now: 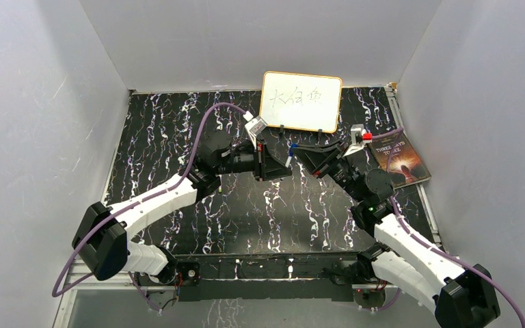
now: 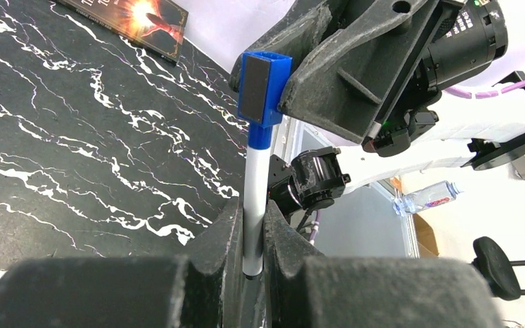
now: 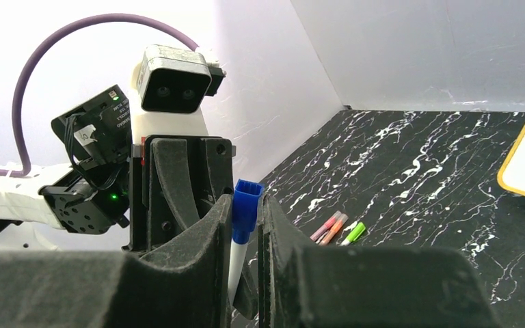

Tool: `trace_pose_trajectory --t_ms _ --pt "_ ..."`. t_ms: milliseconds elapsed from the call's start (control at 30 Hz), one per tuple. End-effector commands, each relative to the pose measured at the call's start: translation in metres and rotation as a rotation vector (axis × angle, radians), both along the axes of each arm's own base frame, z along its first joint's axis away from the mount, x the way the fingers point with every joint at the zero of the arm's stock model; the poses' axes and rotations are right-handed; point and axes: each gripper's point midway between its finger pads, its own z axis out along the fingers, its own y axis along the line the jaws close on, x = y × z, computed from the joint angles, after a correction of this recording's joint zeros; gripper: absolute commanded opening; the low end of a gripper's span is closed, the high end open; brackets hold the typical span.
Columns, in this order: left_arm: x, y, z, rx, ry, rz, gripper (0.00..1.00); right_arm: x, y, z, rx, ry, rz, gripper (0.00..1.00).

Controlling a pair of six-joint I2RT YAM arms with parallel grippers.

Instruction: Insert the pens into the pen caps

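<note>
**A:** Starting with what is closest, what does each arm have?

**B:** The left gripper [image 2: 252, 209] is pinched tight on the white barrel of a pen [image 2: 253, 179], low on the shaft. The right gripper [image 3: 245, 203] is closed nearly all the way around the blue cap [image 2: 264, 85], which sits over the pen's tip. Pen and cap hang in the air between the two arms, above the middle of the table [image 3: 417, 171].

**A:** How will it handle?

**B:** Light and stiff, I judge. The barrel is smooth, round plastic, so it may slide or twist between the pads if the push goes off-axis. A hold nearer the cap end would give less leverage. The cap is best taken by its flat sides.

**A:** And how does it look?

**B:** The pen is a thin white tube with a blue collar. The cap is short, squarish and bright blue, with a dark strip down one face. I cannot tell whether it is pushed fully home.

**A:** Anything farther off?

**B:** On the black marbled top a pink pen [image 3: 327, 225] and an orange pen [image 3: 334, 229] lie side by side. A green piece [image 3: 353, 233] lies just beside them, too small to call pen or cap. Beyond, a whiteboard [image 1: 301, 101] leans at the back wall and a book [image 1: 401, 160] lies at the right rear.
</note>
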Motion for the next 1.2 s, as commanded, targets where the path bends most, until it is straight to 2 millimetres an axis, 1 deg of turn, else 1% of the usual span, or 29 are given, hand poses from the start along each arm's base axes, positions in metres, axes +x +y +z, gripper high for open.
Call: trace_pose_trajectory --t_ms 0,67,433,500,633,733,800,833,900,967,1000,1033,1067,1133,1167 --pt "0.053 0.031 0.167 -0.388 -0.371 0.268 0.0 -0.064 0.031 -0.122 -0.25 0.303 0.359 0.0" --pt "0.053 0.031 0.167 -0.39 -0.371 0.269 0.0 -0.066 0.031 -0.129 -0.255 0.319 0.363 0.0" --pt "0.055 0.034 0.169 -0.393 -0.378 0.275 0.0 -0.066 0.031 -0.143 -0.272 0.35 0.368 0.0" --pt "0.055 0.035 0.17 -0.397 -0.377 0.275 0.0 -0.069 0.032 -0.144 -0.281 0.34 0.384 0.0" --pt "0.056 0.034 0.166 -0.399 -0.366 0.267 0.0 -0.068 0.031 -0.143 -0.292 0.329 0.367 0.0" --pt "0.058 0.035 0.163 -0.385 -0.358 0.275 0.0 -0.065 0.029 -0.141 -0.288 0.328 0.337 0.0" --pt "0.06 0.034 0.157 -0.353 -0.345 0.282 0.0 -0.061 0.026 -0.141 -0.287 0.337 0.3 0.0" --pt "0.064 0.034 0.148 -0.316 -0.328 0.295 0.0 -0.054 0.022 -0.142 -0.287 0.348 0.253 0.0" --pt "0.078 0.035 0.118 -0.195 -0.264 0.35 0.0 -0.043 0.013 -0.14 -0.283 0.36 0.158 0.0" --pt "0.095 0.041 0.072 -0.011 -0.172 0.426 0.0 -0.029 0.0 -0.131 -0.28 0.35 0.04 0.0" --pt "0.103 0.048 0.046 0.089 -0.124 0.465 0.0 -0.023 -0.007 -0.125 -0.285 0.341 -0.014 0.0" --pt "0.107 0.054 0.022 0.177 -0.081 0.486 0.0 -0.016 -0.013 -0.113 -0.286 0.323 -0.069 0.0" --pt "0.108 0.062 -0.004 0.265 -0.033 0.498 0.0 -0.013 -0.017 -0.108 -0.299 0.307 -0.095 0.0" --pt "0.112 0.08 -0.051 0.41 0.073 0.533 0.0 -0.011 -0.017 -0.102 -0.346 0.267 -0.098 0.0" --pt "0.113 0.093 -0.074 0.471 0.137 0.557 0.0 -0.009 -0.018 -0.102 -0.368 0.265 -0.1 0.0"
